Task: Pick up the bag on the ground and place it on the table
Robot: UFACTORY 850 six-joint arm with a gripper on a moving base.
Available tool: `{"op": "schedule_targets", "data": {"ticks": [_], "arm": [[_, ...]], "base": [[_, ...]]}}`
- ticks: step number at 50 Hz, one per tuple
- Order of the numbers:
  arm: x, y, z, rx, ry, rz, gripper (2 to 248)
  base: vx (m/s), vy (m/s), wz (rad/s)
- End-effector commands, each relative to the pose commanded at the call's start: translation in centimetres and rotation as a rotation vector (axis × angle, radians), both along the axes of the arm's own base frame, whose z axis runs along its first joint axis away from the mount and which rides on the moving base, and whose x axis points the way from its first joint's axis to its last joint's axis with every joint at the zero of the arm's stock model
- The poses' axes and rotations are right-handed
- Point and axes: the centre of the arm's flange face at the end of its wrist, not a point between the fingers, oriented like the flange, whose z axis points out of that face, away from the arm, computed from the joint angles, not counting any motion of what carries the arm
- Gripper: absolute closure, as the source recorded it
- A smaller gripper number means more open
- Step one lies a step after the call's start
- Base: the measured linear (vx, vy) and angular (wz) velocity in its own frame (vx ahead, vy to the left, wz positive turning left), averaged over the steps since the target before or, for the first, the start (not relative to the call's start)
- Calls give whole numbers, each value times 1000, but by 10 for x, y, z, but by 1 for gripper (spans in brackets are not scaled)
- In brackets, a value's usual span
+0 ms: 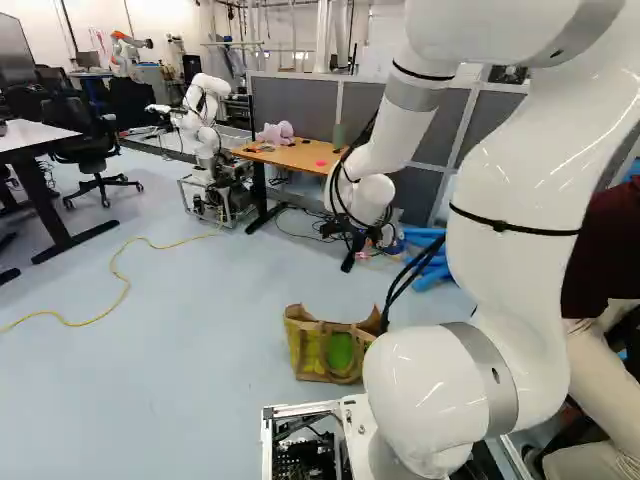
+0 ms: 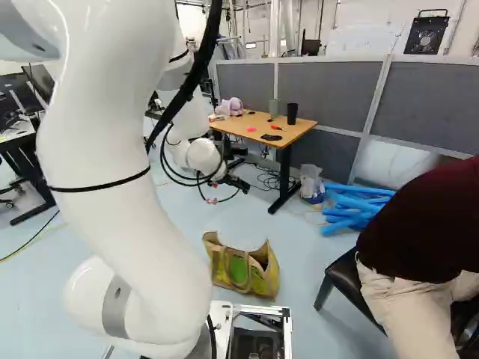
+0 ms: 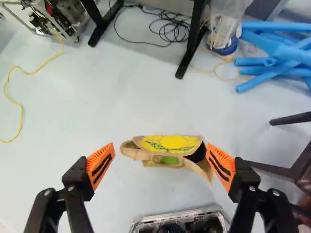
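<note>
My gripper (image 2: pixel 238 182) hangs from the wrist above the floor beyond the bag; in the left base view the gripper (image 1: pixel 372 238) is partly hidden by cables. From the wrist, the gripper (image 3: pixel 160 165) is wide open, its orange pads far apart with nothing held. The tan, yellow and green bag (image 2: pixel 241 268) stands on the floor just ahead of the base, its handles folded over its side. Seen from the wrist, the bag (image 3: pixel 170 143) lies well below, between and slightly ahead of the fingertips. The wooden-topped table (image 2: pixel 303 129) stands farther back against grey partitions.
Blue foam tubes (image 2: pixel 352 206) and a clear container (image 2: pixel 310 182) lie right of the table. A seated person (image 2: pixel 419 239) is close at the right. Another robot (image 1: pixel 205 120) stands left of the table. A cup, plush toy and small items rest on the tabletop.
</note>
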Motion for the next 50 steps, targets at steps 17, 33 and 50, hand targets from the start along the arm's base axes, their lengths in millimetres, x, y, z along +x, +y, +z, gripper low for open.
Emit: {"op": "schedule_targets", "data": {"ticks": [17, 33, 50], "arm": [[13, -1, -24, 22, 91, -27, 3], [21, -2, -45, 22, 129, -30, 3], [29, -3, -68, 22, 167, -31, 3]], "base": [[0, 0, 0], [0, 0, 0], [0, 0, 0]]}}
